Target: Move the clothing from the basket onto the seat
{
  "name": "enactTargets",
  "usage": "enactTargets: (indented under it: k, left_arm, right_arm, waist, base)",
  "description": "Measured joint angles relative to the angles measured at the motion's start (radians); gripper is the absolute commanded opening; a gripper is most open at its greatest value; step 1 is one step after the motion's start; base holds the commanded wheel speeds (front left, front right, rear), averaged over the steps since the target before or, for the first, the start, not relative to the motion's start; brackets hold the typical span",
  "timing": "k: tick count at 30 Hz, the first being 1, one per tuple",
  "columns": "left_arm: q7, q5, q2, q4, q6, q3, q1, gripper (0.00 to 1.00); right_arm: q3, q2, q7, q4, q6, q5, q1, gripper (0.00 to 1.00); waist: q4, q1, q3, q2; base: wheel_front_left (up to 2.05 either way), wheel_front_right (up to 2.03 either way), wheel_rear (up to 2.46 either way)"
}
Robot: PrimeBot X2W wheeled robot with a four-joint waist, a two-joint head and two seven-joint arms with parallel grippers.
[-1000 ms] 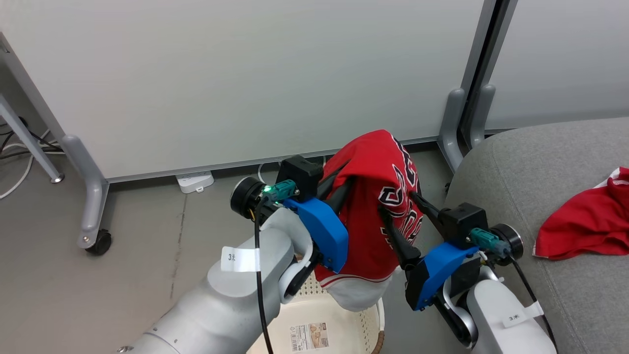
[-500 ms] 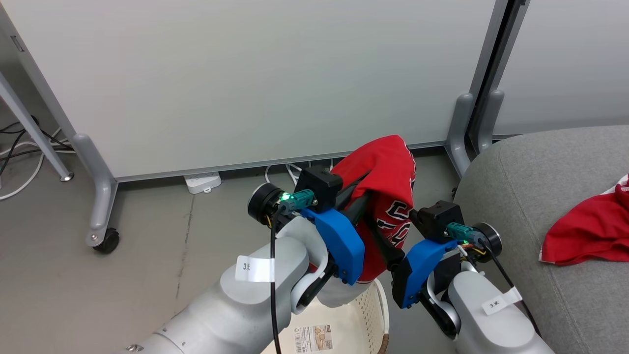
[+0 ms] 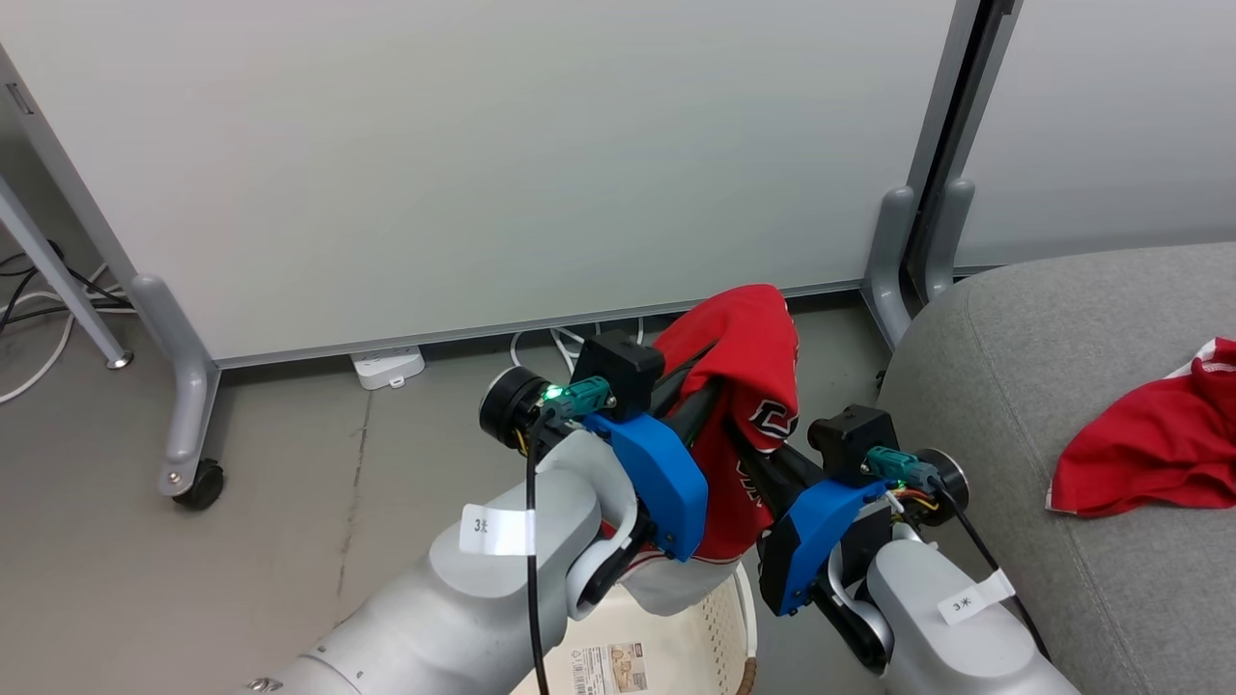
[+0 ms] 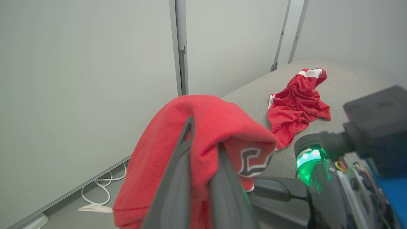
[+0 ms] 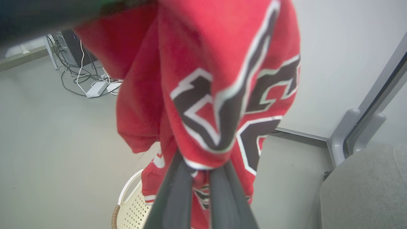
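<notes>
The red jersey [image 3: 748, 372] with black, white-edged lettering hangs in the air above the cream basket [image 3: 722, 623]. My left gripper [image 3: 713, 372] is shut on its top fold, with the cloth draped over the fingers [image 4: 182, 165]. My right gripper [image 3: 745, 446] is shut on a lower fold of the jersey [image 5: 206, 79], pinching it just under the lettering [image 5: 200, 167]. The jersey's tail trails down toward the basket [image 5: 130, 203]. A second red piece [image 3: 1149, 444] with white trim lies on the grey seat [image 3: 1014, 367] at the right, also seen in the left wrist view [image 4: 295, 108].
A white partition panel [image 3: 483, 174] stands close behind on wheeled grey legs [image 3: 183, 425]. A power strip [image 3: 386, 365] and cables lie at its foot. Another panel post [image 3: 912, 251] rises beside the seat's rounded corner. Grey floor stretches to the left.
My right gripper has moved in toward the hanging jersey and shut on a lower fold. The left gripper keeps its hold. The head camera has shifted a little.
</notes>
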Motion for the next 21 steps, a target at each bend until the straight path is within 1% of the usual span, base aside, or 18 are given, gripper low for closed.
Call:
enactTargets:
  k: [13, 14, 15, 16, 17, 21]
  left_arm:
    - [-0.003, -0.009, 0.0, 0.017, 0.001, 0.001, -0.005, 0.0]
    - [-0.003, -0.009, 0.0, 0.019, 0.0, 0.001, -0.005, 0.09]
    - [-0.003, -0.009, 0.0, 0.02, 0.0, 0.001, -0.006, 0.36]
    - [-0.003, -0.009, 0.0, 0.022, 0.0, 0.001, -0.006, 0.65]
    - [-0.004, -0.009, 0.0, 0.023, 0.0, 0.001, -0.006, 1.0]
    - [-0.005, -0.003, 0.0, 0.017, 0.0, 0.015, -0.003, 1.0]
  right_arm:
    - [0.007, 0.0, -0.025, 0.031, 0.0, 0.025, -0.019, 0.0]
    - [0.008, 0.0, -0.028, 0.033, 0.0, 0.026, -0.019, 0.0]
    - [0.008, 0.0, -0.029, 0.034, 0.0, 0.028, -0.019, 0.0]
    - [0.009, 0.0, -0.029, 0.035, 0.0, 0.03, -0.02, 0.0]
    - [0.01, 0.0, -0.03, 0.036, 0.0, 0.033, -0.021, 0.0]
    - [0.007, 0.0, -0.034, 0.038, 0.0, 0.047, -0.022, 0.0]
  waist:
    - [-0.004, 0.0, 0.006, 0.0]
    - [-0.004, 0.0, 0.006, 0.0]
    - [-0.004, 0.0, 0.006, 0.0]
    - [-0.004, 0.0, 0.006, 0.0]
    - [-0.004, 0.0, 0.007, 0.0]
    - [-0.005, 0.0, 0.01, 0.0]
  base:
    - [0.0, 0.0, 0.0]
    - [0.0, 0.0, 0.0]
    - [0.0, 0.0, 0.0]
    - [0.0, 0.0, 0.0]
    - [0.0, 0.0, 0.0]
    - [0.0, 0.0, 0.0]
